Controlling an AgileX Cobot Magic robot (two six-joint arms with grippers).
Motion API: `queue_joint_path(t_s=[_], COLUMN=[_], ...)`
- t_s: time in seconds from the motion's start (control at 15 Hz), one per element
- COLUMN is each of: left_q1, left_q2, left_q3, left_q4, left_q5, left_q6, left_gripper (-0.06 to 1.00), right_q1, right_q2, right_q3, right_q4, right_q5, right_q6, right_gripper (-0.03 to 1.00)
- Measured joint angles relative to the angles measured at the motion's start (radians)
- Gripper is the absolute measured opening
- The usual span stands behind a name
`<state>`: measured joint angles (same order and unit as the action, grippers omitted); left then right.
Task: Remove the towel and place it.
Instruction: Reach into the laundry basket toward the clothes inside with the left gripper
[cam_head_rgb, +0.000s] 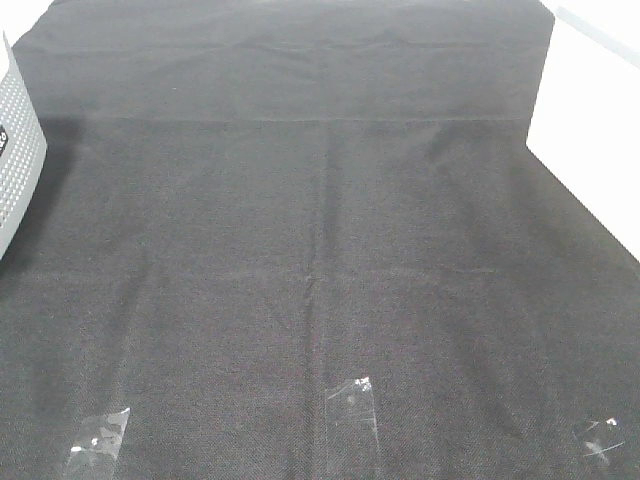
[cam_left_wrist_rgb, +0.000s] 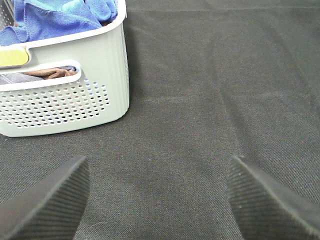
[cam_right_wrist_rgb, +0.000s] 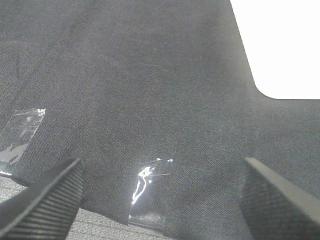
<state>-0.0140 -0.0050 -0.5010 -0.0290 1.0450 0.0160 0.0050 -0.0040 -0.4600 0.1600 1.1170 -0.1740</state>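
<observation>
The towel (cam_left_wrist_rgb: 60, 17) lies bunched up in the top of a pale perforated basket (cam_left_wrist_rgb: 65, 107), which stands on the black-covered tabletop (cam_head_rgb: 320, 250) at its far left edge. In the high view only a sliver of the basket shows, and the towel is not visible there at all. Under the blue folds, through the handle slot, a bit of brown cloth (cam_left_wrist_rgb: 47, 74) shows.

The left gripper (cam_left_wrist_rgb: 157, 200) hangs low over bare cloth with its jaws partly open and nothing between them. From it, the basket sits ahead and off to one side, near but not touching. The right gripper (cam_right_wrist_rgb: 160, 205) is wide open and also empty. It looks down on the cloth and some strips of clear tape (cam_right_wrist_rgb: 147, 185) near the front edge, with no basket in its view.

So the left arm is clearly the nearer one and looks like the arm to make the reach. The towel is crumpled, so no long axis can be read. The grasp probably has to come from above, clear of the basket rim, pinching a raised fold.
</observation>
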Motion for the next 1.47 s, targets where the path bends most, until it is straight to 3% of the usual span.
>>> queue_joint_path(t_s=[1.47], left_q1=[0.000], left_q2=[0.000], left_q3=[0.000], left_q4=[0.000], left_q5=[0.000], left_q6=[0.000], left_gripper=[0.72], right_q1=[0.000], right_q2=[0.000], right_q3=[0.000], right_q4=[0.000], right_q5=[-0.001], right_q6=[0.000], right_gripper=[0.81])
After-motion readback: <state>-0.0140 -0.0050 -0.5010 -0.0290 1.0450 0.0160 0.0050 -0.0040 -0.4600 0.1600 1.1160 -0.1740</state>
